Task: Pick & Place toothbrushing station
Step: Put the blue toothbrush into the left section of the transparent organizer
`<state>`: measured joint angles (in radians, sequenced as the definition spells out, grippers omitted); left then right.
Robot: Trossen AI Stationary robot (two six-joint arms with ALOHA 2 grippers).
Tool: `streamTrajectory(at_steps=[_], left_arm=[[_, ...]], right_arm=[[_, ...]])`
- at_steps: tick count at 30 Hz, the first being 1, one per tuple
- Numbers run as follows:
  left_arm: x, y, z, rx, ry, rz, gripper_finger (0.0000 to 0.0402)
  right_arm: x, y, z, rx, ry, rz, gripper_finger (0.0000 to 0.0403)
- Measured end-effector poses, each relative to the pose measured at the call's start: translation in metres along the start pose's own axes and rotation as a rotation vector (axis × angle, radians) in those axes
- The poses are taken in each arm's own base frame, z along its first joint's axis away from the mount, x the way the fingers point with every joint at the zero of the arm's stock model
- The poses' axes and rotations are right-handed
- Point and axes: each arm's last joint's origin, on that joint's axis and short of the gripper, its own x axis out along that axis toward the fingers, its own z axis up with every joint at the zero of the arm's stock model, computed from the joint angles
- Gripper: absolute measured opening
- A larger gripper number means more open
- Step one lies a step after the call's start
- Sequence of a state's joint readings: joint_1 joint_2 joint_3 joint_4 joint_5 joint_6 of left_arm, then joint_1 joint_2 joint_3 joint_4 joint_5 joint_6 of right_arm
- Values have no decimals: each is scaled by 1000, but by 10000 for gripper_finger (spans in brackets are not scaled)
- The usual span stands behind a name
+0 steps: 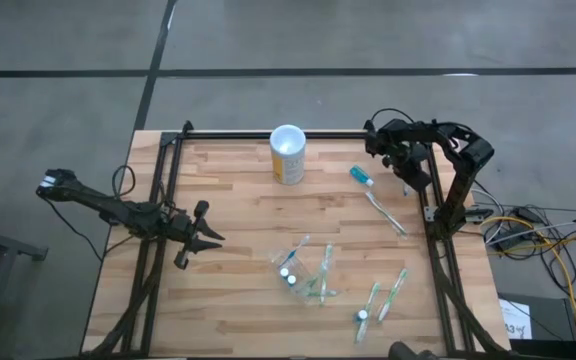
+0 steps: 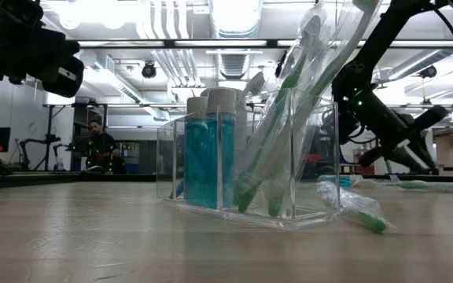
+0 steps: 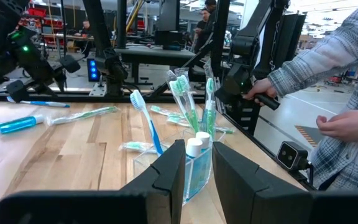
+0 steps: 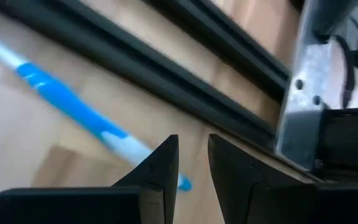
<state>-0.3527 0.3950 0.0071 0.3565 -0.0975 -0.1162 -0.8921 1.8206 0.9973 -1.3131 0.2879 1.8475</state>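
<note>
**Clear holder stands loaded near the middle of the table**

The toothbrushing station [image 2: 234,157] is a small box of clear, colourless plastic with straight walls and inner dividers, standing on the wooden table [image 1: 228,300] a little right of centre and toward the front edge. From above it is faint against the wood [image 1: 306,275]. Inside, two bottles of blue liquid [image 2: 209,149] with white caps stand upright in one part, and several green-and-white toothbrushes [image 2: 289,102] lean in another; a blue-handled one [image 3: 148,124] leans out to the side.

More toothbrushes in wrappers lie flat on the table beside it [image 1: 388,295], and a large white tub with a partly yellow label stands near the back edge.

The left gripper [image 1: 208,238] hovers left of the holder, its fingers a narrow gap apart and holding nothing. The right gripper [image 4: 193,165] is at the back right corner above a blue toothbrush [image 4: 73,109], fingers slightly apart and empty.

A person's hand [image 3: 263,93] in a plaid sleeve grips the black handle of an arm beyond the table.
</note>
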Motion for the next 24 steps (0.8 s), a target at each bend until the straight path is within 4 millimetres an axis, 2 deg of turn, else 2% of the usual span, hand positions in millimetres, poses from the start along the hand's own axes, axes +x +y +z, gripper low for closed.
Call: streamTrajectory(at_steps=[13,18,24], left_arm=[[0,0,0,0,0,0,85],[0,0,0,0,0,0,85],[0,0,0,0,0,0,85]], right_arm=[[17,-3,-8,-22,43,-3,82],[17,0,-13,29,57,37,82],[16,4,-15,-4,72,89,81]])
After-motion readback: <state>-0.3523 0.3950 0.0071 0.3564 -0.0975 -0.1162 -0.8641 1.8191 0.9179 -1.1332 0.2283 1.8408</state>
